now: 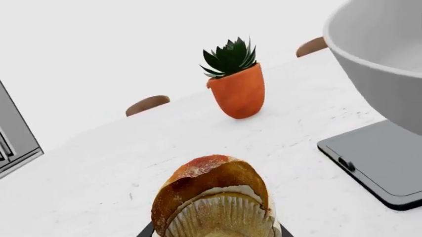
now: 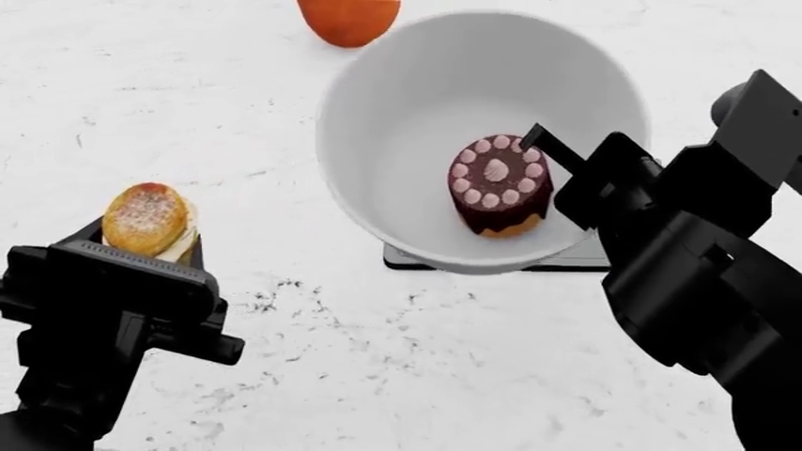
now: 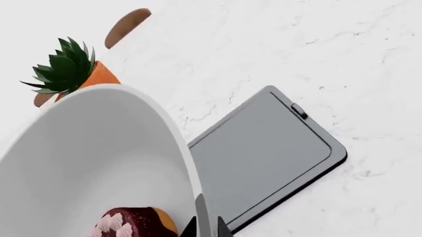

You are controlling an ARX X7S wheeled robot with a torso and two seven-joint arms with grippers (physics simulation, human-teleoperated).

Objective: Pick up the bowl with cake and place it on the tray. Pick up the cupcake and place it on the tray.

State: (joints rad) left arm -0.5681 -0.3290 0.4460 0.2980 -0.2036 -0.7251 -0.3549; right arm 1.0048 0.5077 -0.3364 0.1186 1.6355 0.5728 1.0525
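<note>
My right gripper (image 2: 558, 155) (image 3: 205, 228) is shut on the rim of the large white bowl (image 2: 414, 113) (image 3: 99, 158). Inside the bowl stands the chocolate cake (image 2: 499, 183) (image 3: 132, 224) with pink dollops. The bowl appears to be held over the dark tray (image 2: 570, 258) (image 3: 264, 158) and hides most of it in the head view. At the left, my left gripper (image 2: 148, 240) (image 1: 216, 232) is shut on the golden-topped cupcake (image 2: 148, 219) (image 1: 214, 197), held apart from the tray (image 1: 382, 158) and the bowl (image 1: 382, 59).
An orange pot with a green succulent (image 1: 238, 91) (image 2: 348, 17) (image 3: 79, 74) stands on the white marble table (image 2: 376, 357) beyond the bowl. Brown chair backs (image 1: 147, 104) (image 1: 311, 47) show past the far edge. A grey cabinet (image 1: 17, 143) is off to one side.
</note>
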